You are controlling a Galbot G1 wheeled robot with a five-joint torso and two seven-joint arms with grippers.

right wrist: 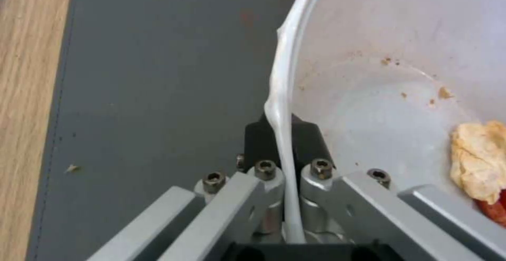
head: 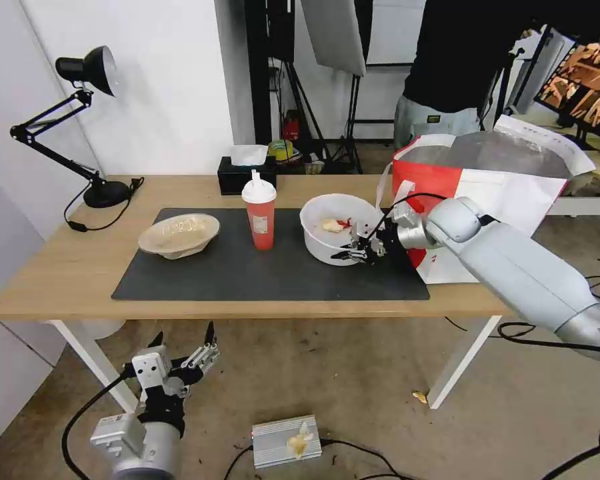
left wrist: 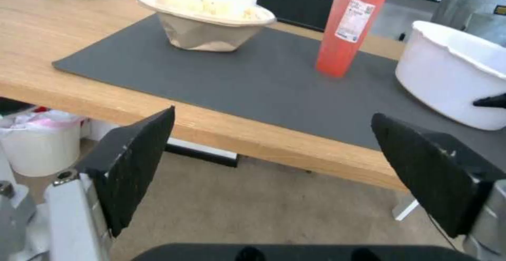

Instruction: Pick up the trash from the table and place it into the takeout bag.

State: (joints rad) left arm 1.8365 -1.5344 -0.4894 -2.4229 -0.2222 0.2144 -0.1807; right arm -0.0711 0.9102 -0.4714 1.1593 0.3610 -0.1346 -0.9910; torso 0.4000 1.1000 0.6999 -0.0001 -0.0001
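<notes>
Nothing has reached the bag [head: 507, 193] yet, as far as the pictures show; all three pieces of trash sit on the dark mat [head: 273, 273] of the table [head: 60, 267], so the job looks to be at its first pickup. The right gripper [head: 361, 252] has its two black pads pressed together on the near rim of the white bowl [head: 337, 227], one pad inside the wall and one outside, and the thin plastic edge [right wrist: 282, 95] buckles slightly where it is pinched. The bowl's base appears to rest on the mat, though whether it has begun to lift cannot be told. Inside it, just beyond the gripper, lie a pale lump of food [right wrist: 477, 154] and a red scrap. The bag stands open directly behind that arm, close to the bowl, so the carry should be short. Farther out from the right gripper, across the mat, are the red cup [head: 260, 213] with its lid and straw, then the beige bowl [head: 179, 235], both untouched and upright. The left gripper [head: 183, 347] hangs in front of the table's front edge, fingers [left wrist: 134, 162] spread wide and empty, facing the mat from slightly above its level. Three items are left to bag, one of them in hand.
</notes>
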